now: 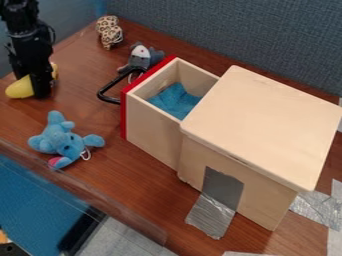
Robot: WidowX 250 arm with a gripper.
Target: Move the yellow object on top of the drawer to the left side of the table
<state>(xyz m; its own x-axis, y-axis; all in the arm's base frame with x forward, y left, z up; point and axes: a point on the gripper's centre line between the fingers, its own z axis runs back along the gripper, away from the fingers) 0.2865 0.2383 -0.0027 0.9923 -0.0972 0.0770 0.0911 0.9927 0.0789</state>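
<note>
the black gripper hung down across the middle of the yellow object at the left side of the table, near the blue plush toy and apart from the open drawer, though whether it was spread, closed or clamped on anything i could not tell.

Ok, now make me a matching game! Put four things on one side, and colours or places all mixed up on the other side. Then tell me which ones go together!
Things:
1. Yellow object
2. Drawer handle
3. Drawer front
4. Blue cloth

Colours or places:
A. Red
B. Inside the open drawer
C. Partly hidden by the end effector
D. Black

Right pairs: 1-C, 2-D, 3-A, 4-B
</note>
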